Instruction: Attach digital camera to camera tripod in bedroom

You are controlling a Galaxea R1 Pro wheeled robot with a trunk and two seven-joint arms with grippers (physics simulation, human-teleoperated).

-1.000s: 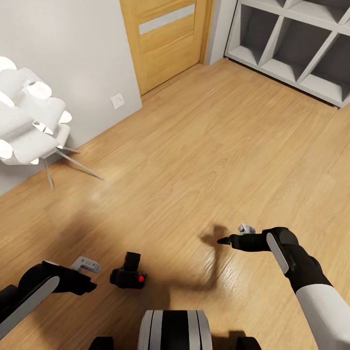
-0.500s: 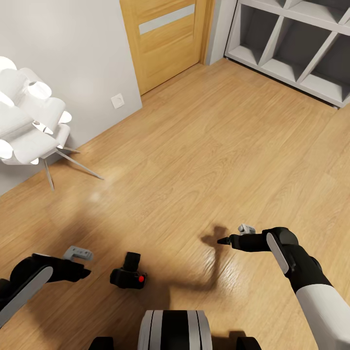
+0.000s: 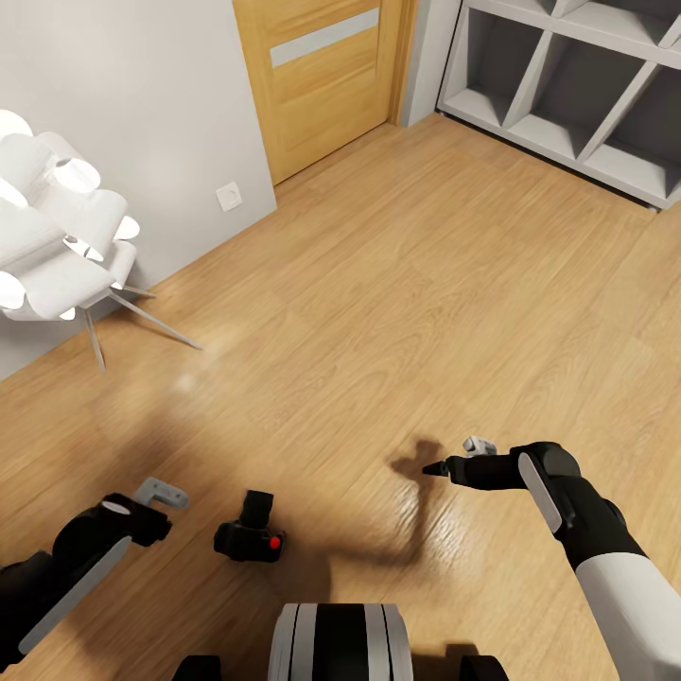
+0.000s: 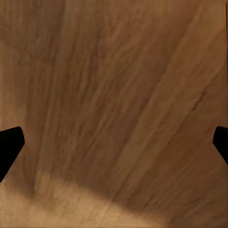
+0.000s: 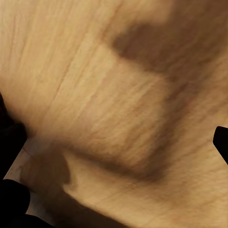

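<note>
Left gripper (image 3: 156, 511) hovers with its tips spread wide, gripping nothing, just beside the digital camera (image 3: 250, 538) lying on the wood floor (image 3: 397, 284). Right gripper (image 3: 437, 467) hangs off to the side, jaws apart, empty. Nothing picked up yet; grasping and mounting all remain.
</note>
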